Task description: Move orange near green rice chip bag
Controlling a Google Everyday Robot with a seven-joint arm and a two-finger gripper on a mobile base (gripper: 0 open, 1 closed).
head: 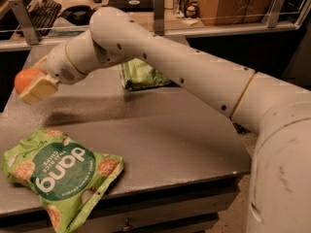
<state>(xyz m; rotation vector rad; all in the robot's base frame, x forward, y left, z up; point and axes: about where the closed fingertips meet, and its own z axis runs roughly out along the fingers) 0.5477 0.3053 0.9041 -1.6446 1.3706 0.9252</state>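
One orange [24,77] is clamped between the jaws of my gripper [31,85], up at the left; the green rice chip bag [60,176] lies nearer and lower, on the surface [170,135].

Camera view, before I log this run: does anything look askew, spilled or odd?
The green rice chip bag lies crooked at the table's near-left corner, its lower corner overhanging the front edge. Nothing is spilled. The tool holds the orange in the air above the table's left side.
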